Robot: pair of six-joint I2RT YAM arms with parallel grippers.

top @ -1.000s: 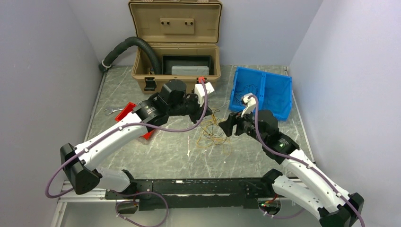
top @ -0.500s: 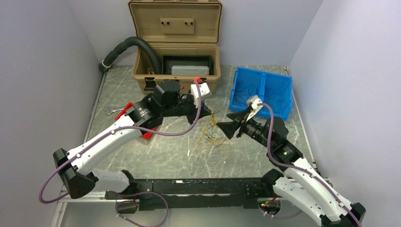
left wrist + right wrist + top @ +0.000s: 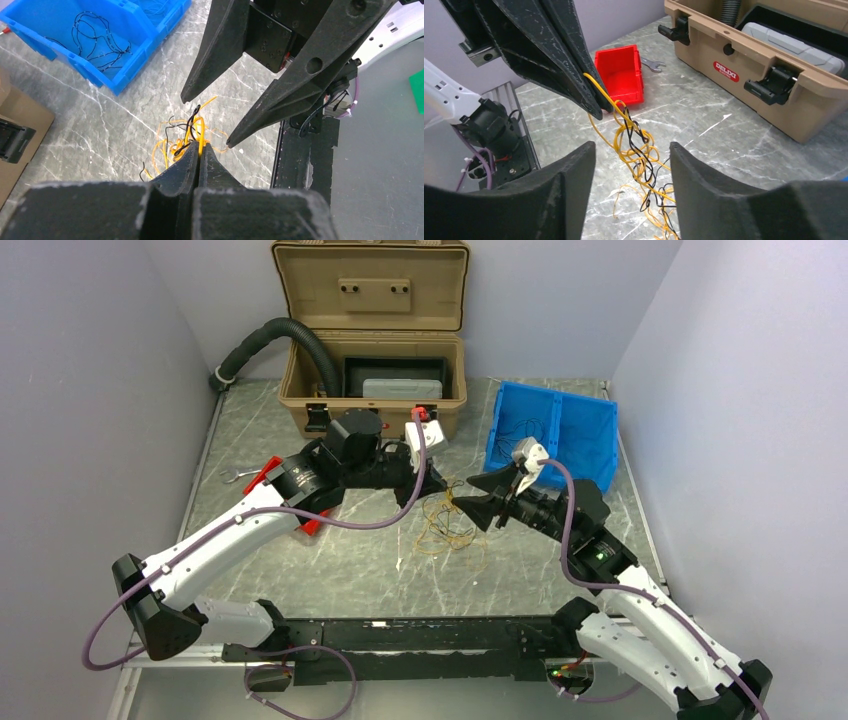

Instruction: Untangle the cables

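Top view: taken from above and behind the arm bases (image 3: 240, 622), tilted down; whole bench (image 3: 350, 560) covered. Left wrist view: taken close over the left claw (image 3: 201, 146), faced toward the right edge. Right wrist view: close over the right claw (image 3: 631, 146), faced toward the left edge. The cables (image 3: 445, 520) at mid-bench are shared by all three.

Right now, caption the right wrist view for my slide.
Left gripper shut on a dangling tangle of yellow and black cables, right gripper open facing it.
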